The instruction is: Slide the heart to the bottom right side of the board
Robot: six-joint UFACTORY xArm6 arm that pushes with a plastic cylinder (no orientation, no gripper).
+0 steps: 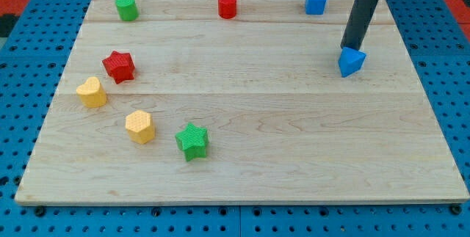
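Note:
The yellow heart [92, 92] lies near the board's left edge, just below and left of the red star [118, 66]. My tip [349, 47] is at the view's right, touching the top edge of the blue triangular block [352, 62]. The dark rod rises from there to the view's top right. The tip is far to the right of the heart, across most of the board.
A yellow hexagon [139, 126] and a green star [192, 141] lie lower left. A green cylinder [126, 7], a red cylinder [228, 5] and a blue cube [316, 1] stand along the top edge of the wooden board [294, 156].

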